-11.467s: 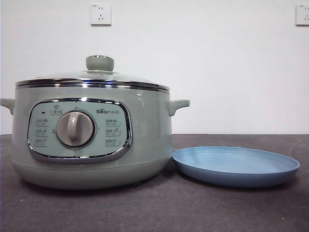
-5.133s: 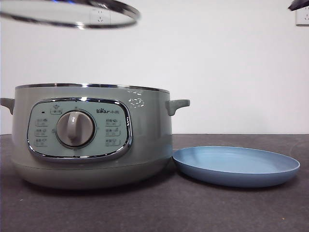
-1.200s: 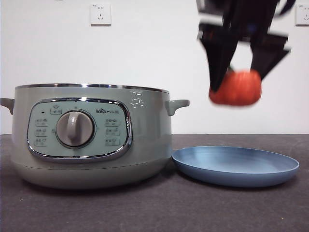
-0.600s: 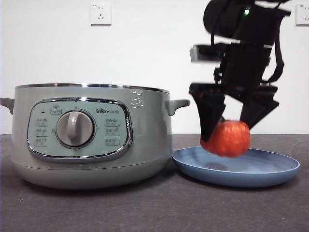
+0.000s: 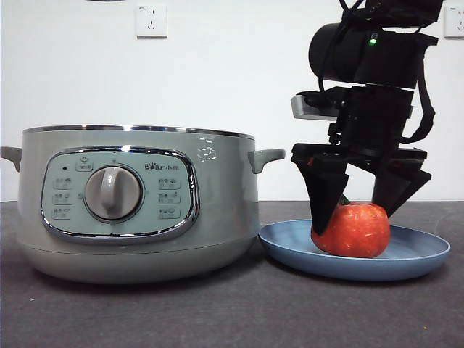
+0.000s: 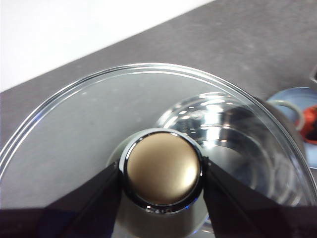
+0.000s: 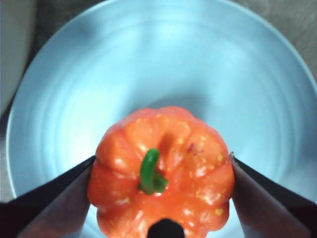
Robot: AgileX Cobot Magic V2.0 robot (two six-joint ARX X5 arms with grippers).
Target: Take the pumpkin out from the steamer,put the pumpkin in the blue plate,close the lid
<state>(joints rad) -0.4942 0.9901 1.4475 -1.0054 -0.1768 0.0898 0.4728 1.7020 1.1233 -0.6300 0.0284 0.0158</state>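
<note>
The right gripper (image 5: pixel 360 210) clasped the pumpkin (image 5: pixel 351 229) resting on the plate (image 5: pixel 420 255), while the left gripper (image 6: pixel 162 173) pinched the lid (image 6: pixel 89 119).

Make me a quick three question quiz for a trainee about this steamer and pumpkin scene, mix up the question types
1. True or false: the pumpkin sits on the blue plate.
2. What does the left end effector grip? A) the steamer's handle B) the knob of the lid C) the plate's rim
3. Fill in: the steamer stands with its top ____.

Key
1. True. It rests upright on the plate, stem up, with the right end effector flanking it on both sides.
2. B. The left wrist view shows the jaws on either side of the round knob, the glass lid held above the pot.
3. Open; no lid is on its chrome rim.
</note>
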